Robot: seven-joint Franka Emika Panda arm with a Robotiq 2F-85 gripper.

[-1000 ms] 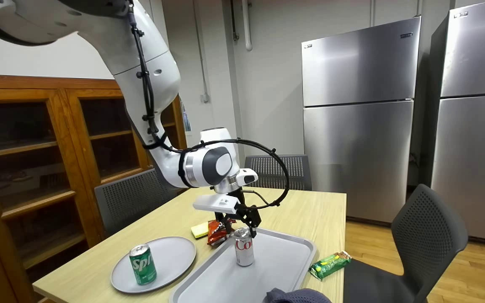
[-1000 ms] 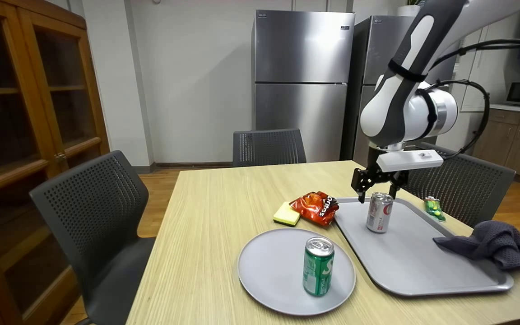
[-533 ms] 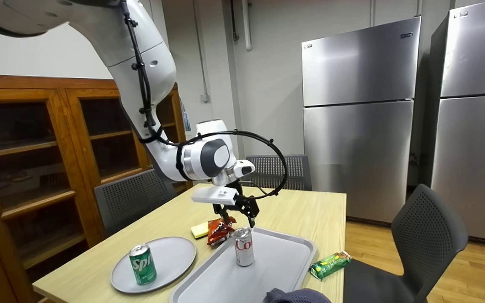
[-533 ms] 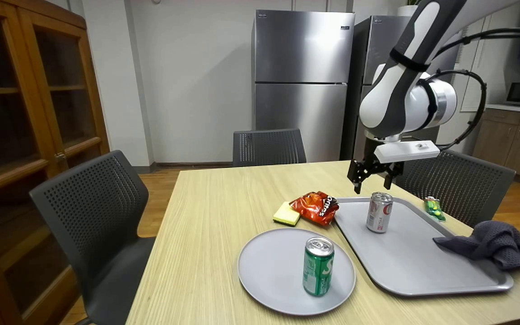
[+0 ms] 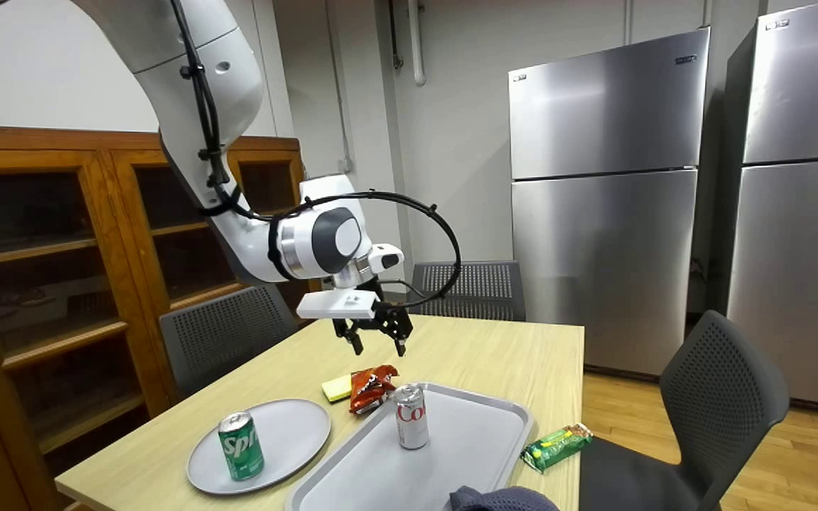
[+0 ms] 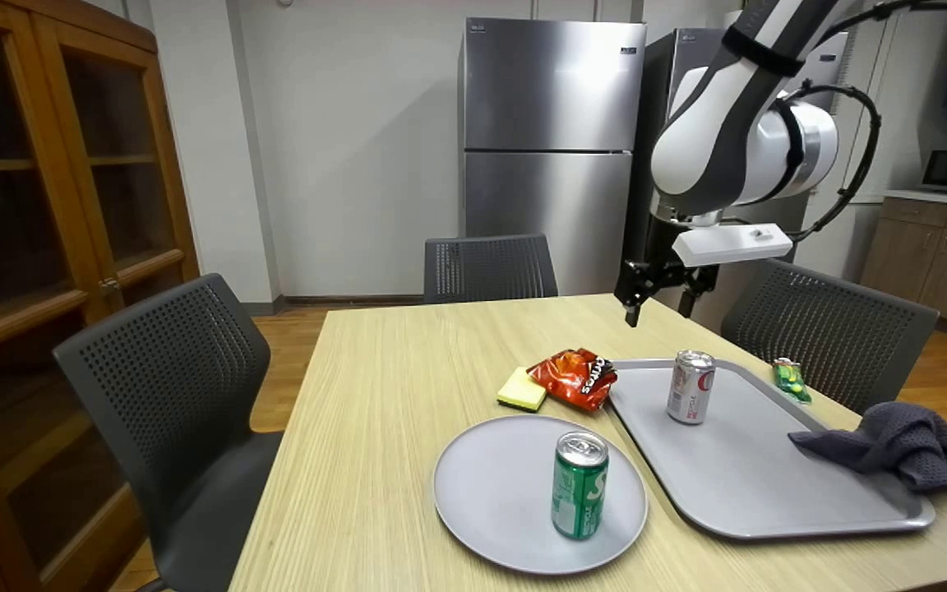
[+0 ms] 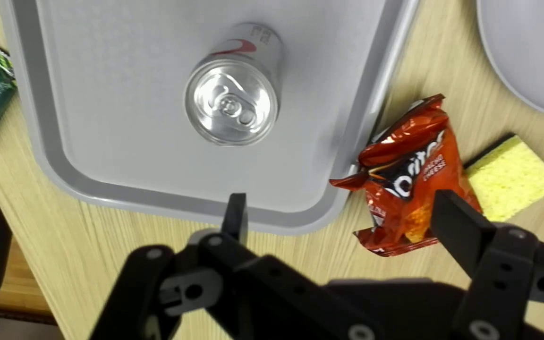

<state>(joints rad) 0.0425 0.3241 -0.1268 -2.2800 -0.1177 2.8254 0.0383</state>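
Note:
My gripper (image 5: 379, 348) hangs open above the table with nothing between its fingers, as both exterior views show. In the wrist view its black fingers (image 7: 463, 231) stand wide apart. A silver Coke can (image 7: 232, 104) stands upright on the grey tray (image 6: 778, 477), apart from the gripper and lower than it. Below the gripper a red Doritos bag (image 7: 409, 184) lies against the tray's edge, partly covered by one finger in the wrist view. Beside the bag is a yellow sponge (image 7: 513, 179). A green Sprite can (image 6: 579, 493) stands on the round grey plate (image 6: 490, 493).
A green snack packet (image 5: 557, 447) lies on the table past the tray's far side. A dark cloth (image 6: 901, 444) is bunched over a tray corner. Chairs (image 6: 169, 362) surround the table; a wooden cabinet (image 5: 33, 284) and steel refrigerators (image 5: 604, 213) stand beyond.
The open gripper has risen from around the Coke can's top and drawn away from it, over toward the Doritos bag's side. The can stays standing on the tray; the other objects have not moved.

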